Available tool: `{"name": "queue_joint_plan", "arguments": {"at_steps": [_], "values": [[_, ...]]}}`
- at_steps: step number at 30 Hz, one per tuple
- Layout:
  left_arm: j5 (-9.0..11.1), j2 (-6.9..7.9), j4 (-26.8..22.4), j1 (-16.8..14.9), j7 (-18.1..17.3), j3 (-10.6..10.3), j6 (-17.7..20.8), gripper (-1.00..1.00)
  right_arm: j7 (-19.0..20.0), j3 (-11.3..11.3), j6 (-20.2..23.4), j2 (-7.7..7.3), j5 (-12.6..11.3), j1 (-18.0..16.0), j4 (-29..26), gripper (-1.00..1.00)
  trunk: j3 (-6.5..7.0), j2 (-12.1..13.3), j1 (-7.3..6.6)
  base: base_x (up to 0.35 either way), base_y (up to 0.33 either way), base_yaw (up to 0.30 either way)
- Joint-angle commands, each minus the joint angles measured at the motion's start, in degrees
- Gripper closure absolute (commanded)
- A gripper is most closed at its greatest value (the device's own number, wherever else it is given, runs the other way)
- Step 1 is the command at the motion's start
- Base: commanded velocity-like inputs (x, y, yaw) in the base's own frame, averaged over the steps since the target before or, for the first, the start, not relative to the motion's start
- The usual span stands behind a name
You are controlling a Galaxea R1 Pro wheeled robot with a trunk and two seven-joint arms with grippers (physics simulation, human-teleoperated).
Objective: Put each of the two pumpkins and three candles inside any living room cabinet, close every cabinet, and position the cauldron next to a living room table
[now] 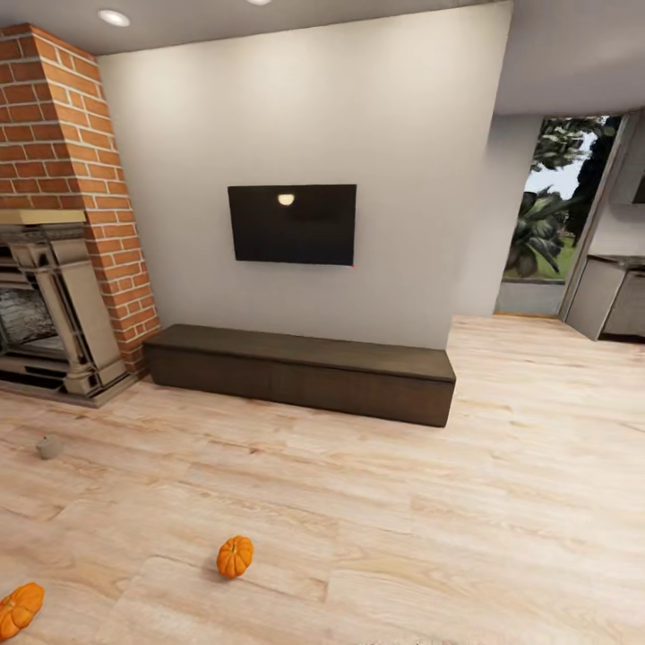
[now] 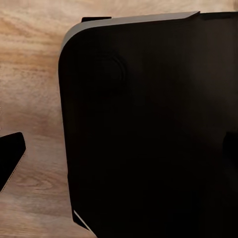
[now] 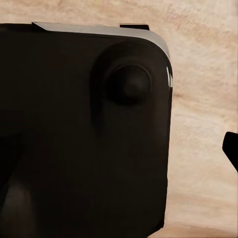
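Two orange pumpkins lie on the wood floor in the head view, one near the middle front [image 1: 235, 556] and one at the left front edge [image 1: 19, 609]. Farther left on the floor stands a small beige-grey candle [image 1: 49, 446]. The long, low dark brown cabinet [image 1: 305, 372] runs along the white wall under the TV, all its fronts shut. In the left wrist view a dark finger tip [image 2: 11, 159] pokes in beside the robot's black base [image 2: 148, 129]. The right wrist view has a similar dark finger tip [image 3: 231, 148] at its edge. The cauldron is out of view.
A stone-coloured fireplace [image 1: 45, 309] in a brick chimney stands left of the cabinet. A black TV [image 1: 292, 224] hangs on the wall. At the right, the floor runs past the wall's corner toward a window [image 1: 560, 202] and grey kitchen units [image 1: 614, 296].
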Motion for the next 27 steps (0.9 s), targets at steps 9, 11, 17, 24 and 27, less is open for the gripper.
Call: {"name": "queue_joint_plan", "arguments": {"at_steps": [9, 11, 17, 24, 27], "values": [[-0.15, 0.05, -0.02, 0.02, -0.07, -0.06, -0.27, -1.00, -0.17, -0.02, -0.23, 0.01, -0.06, -0.05, 0.08, -1.00, -0.05, -0.03, 0.00, 0.000, -0.170, -0.174], [-0.15, 0.09, -0.02, -0.01, -0.07, -0.06, -0.31, -1.00, -0.18, -0.02, -0.23, 0.01, -0.07, -0.05, 0.08, -1.00, -0.05, -0.03, 0.00, 0.000, -0.169, -0.016], [-0.15, 0.08, -0.02, 0.01, -0.07, -0.06, -0.34, -1.00, -0.19, -0.02, -0.33, 0.01, -0.07, -0.05, 0.08, -1.00, -0.05, -0.03, 0.00, 0.000, -0.035, -0.003], [-0.15, 0.13, -0.04, 0.03, -0.07, -0.13, -0.34, -1.00, -0.19, 0.05, -0.40, 0.01, -0.08, -0.05, 0.08, -1.00, -0.05, -0.03, 0.00, 0.144, -0.085, 0.000], [-0.15, 0.16, -0.02, 0.00, -0.07, -0.14, -0.34, -1.00, -0.19, 0.06, -0.46, 0.01, -0.13, -0.05, 0.08, -1.00, -0.05, -0.03, 0.00, 0.257, -0.200, 0.000]]}}
